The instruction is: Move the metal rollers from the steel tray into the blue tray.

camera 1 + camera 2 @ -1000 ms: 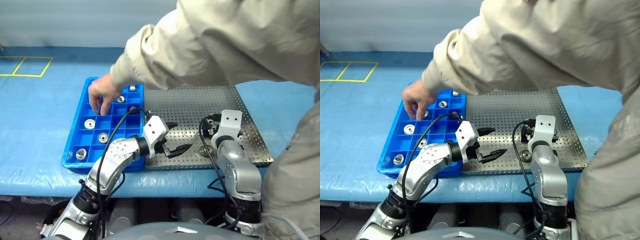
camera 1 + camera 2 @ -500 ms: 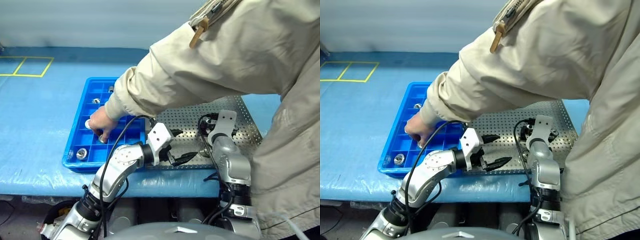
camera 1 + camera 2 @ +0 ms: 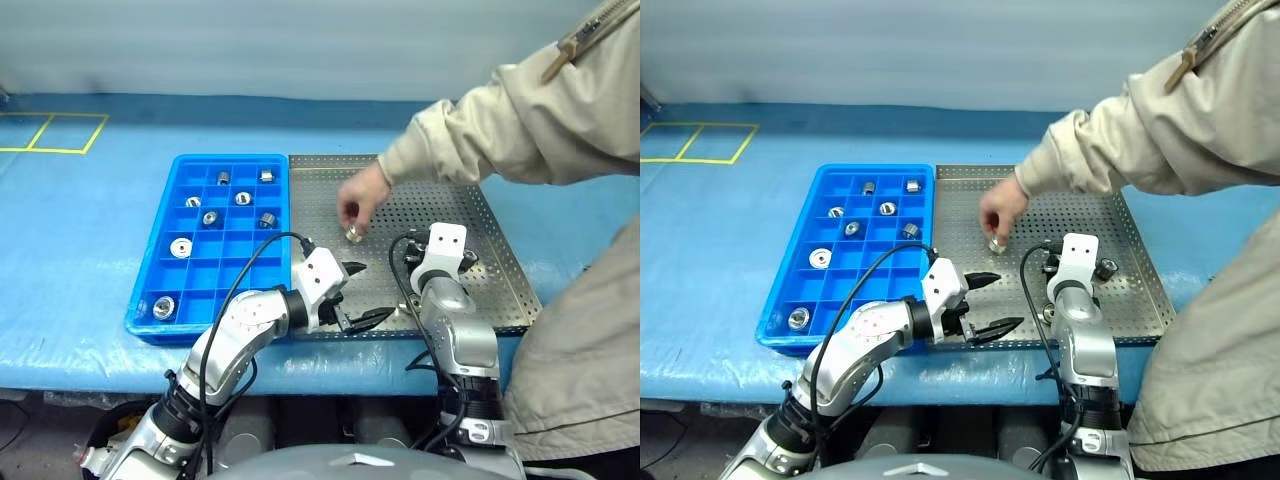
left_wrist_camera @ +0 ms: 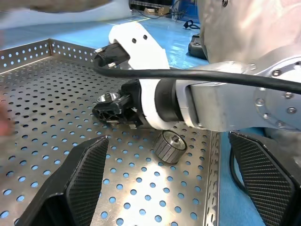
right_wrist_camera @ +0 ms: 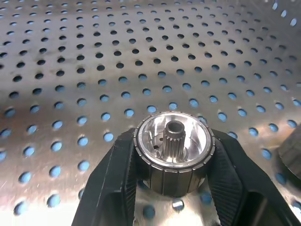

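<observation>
In the right wrist view my right gripper (image 5: 172, 151) is shut on a metal roller (image 5: 171, 136), just above the perforated floor of the steel tray (image 5: 70, 56). Seen from the left wrist, that held roller (image 4: 109, 98) sits at the right gripper's tip, and another roller (image 4: 169, 147) lies on the tray beside it. My left gripper (image 3: 362, 292) hovers open and empty over the steel tray (image 3: 500, 250) near its front edge, pointing toward the right arm. Several rollers (image 3: 210, 218) sit in compartments of the blue tray (image 3: 140, 300).
A person's hand (image 3: 355, 205) reaches in from the right and holds a roller (image 3: 354, 235) over the middle of the steel tray. Two loose rollers (image 3: 1106, 268) (image 3: 1050, 313) lie close to my right arm. Blue sheeting (image 3: 70, 250) covers the table.
My right gripper has closed on a roller. The person's arm has pulled away from the blue tray to over the steel tray, uncovering more rollers in the blue tray.
</observation>
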